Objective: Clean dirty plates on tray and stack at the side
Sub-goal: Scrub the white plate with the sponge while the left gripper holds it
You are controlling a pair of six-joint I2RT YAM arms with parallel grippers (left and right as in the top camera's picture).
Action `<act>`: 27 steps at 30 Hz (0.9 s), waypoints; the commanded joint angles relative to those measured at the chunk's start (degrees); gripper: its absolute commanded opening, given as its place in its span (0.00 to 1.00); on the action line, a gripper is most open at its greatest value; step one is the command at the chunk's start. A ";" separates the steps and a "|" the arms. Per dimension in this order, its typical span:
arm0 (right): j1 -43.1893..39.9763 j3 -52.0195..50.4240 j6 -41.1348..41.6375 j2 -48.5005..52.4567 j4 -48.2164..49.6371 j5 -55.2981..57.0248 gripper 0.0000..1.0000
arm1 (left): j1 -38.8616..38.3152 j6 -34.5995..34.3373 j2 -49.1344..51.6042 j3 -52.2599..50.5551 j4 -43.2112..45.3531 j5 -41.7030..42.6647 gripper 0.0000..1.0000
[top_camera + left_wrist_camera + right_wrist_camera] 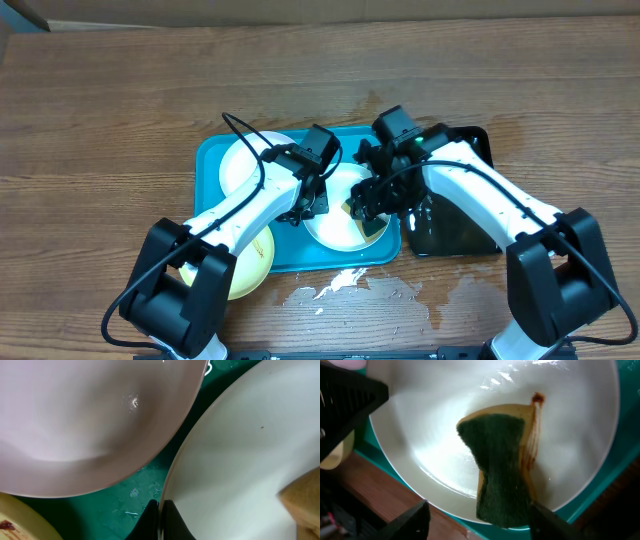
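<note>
The turquoise tray (215, 160) holds two white plates. One white plate (243, 160) lies at its back left, also in the left wrist view (90, 420). The other white plate (335, 228) lies at the tray's right part. My left gripper (305, 207) is shut on that plate's left rim (240, 450), fingers (160, 517) pinching the edge. My right gripper (375, 205) is open over the same plate (430, 425). A yellow sponge with a green scouring face (500, 470) rests on the plate between the fingers (480, 520), with a brown smear (537, 399) beside it. A pale yellow plate (252, 268) with a red smear (7, 525) overlaps the tray's front left corner.
A black tray (465, 235) lies against the turquoise tray's right side, under my right arm. Spilled water and white foam (340, 283) are on the wooden table in front of the tray.
</note>
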 commanded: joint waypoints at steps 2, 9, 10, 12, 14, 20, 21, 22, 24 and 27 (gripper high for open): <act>-1.49 1.38 -2.78 -2.51 -0.76 -0.55 0.40 | 2.80 3.65 0.85 0.96 -0.22 6.97 0.04; 2.05 0.44 -1.60 -2.49 0.72 10.36 0.52 | 4.57 5.16 0.85 0.96 -0.46 9.77 0.04; 2.64 -0.07 -1.14 -2.49 1.14 11.93 0.53 | 4.57 5.16 0.85 0.96 -0.52 9.79 0.04; 4.13 -1.38 -0.57 -2.45 2.43 13.62 0.53 | 4.57 5.16 0.85 0.96 -0.66 9.86 0.04; 5.57 -2.32 -0.61 -2.16 3.76 13.75 0.53 | 4.55 5.16 0.85 0.96 -0.61 9.99 0.04; 8.66 -5.38 -0.57 -1.97 6.16 19.08 0.51 | 4.57 5.60 0.85 0.96 -0.68 9.97 0.04; 9.01 -6.29 -0.57 -1.97 7.15 19.06 0.49 | 4.57 5.60 0.85 0.96 -0.68 9.99 0.04; 9.27 -6.95 -0.57 -1.97 7.96 19.08 0.47 | 4.57 5.60 0.85 0.96 -0.68 9.97 0.04; 9.51 -7.67 -0.57 -1.97 8.72 19.08 0.45 | 4.55 5.60 0.85 0.96 -0.66 9.97 0.04; 9.51 -8.50 -0.57 -1.97 8.72 19.06 0.36 | 4.57 5.60 0.85 0.96 -0.68 9.99 0.04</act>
